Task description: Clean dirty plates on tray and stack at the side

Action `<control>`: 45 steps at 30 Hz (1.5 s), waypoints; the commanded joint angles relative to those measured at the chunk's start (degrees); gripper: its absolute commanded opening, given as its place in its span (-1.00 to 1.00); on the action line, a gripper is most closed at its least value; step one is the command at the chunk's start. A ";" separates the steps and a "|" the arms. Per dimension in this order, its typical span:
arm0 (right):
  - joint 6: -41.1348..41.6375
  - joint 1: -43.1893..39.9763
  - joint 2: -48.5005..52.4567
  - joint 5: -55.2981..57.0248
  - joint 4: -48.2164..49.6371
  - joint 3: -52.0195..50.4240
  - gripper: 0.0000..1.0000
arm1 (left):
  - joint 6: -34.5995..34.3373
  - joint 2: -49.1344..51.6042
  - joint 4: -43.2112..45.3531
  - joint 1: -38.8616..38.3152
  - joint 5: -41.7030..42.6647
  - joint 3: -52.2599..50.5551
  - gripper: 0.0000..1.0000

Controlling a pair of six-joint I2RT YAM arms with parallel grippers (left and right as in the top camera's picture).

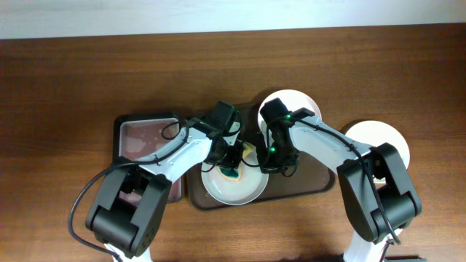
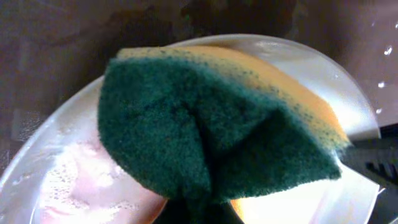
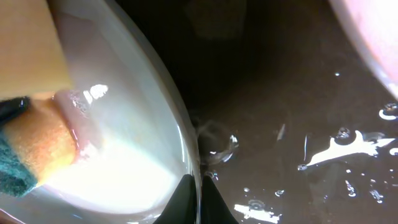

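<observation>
A dark brown wooden table (image 1: 65, 87), its grain running lengthwise, fills the overhead view under even light; beyond the table's far edge lies a pale, whitish strip (image 1: 218, 14) of surface.

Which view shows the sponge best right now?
Left wrist: the sponge fills the frame, green scouring side facing the camera. Overhead shows only a small, partly hidden patch; right wrist catches just its edge at left.

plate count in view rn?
3: soapy plate at the near side of the tray, under the sponge; second plate at its far edge; third plate on the table, right of it. Others may be hidden.
</observation>
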 commanded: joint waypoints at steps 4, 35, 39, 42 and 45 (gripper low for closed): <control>-1.16 -0.07 0.39 2.64 -0.90 -0.59 -0.92 | -11.91 3.15 -3.67 7.28 -5.22 0.72 -1.00; -2.60 -0.11 -1.49 -0.11 1.05 7.96 -0.92 | -4.02 -8.57 -16.46 23.89 -15.43 2.64 -1.00; -2.60 -0.04 -5.90 12.55 -3.82 11.72 -0.92 | -4.02 -4.44 -16.15 23.91 -15.56 2.67 -1.00; -2.58 0.55 -9.55 22.18 -5.60 11.72 -0.92 | -4.02 -1.95 -14.58 23.91 -16.04 2.64 -1.00; -2.60 4.28 -14.08 33.97 -5.60 11.76 -0.92 | -4.02 -0.11 -13.38 23.91 -16.04 2.64 -1.00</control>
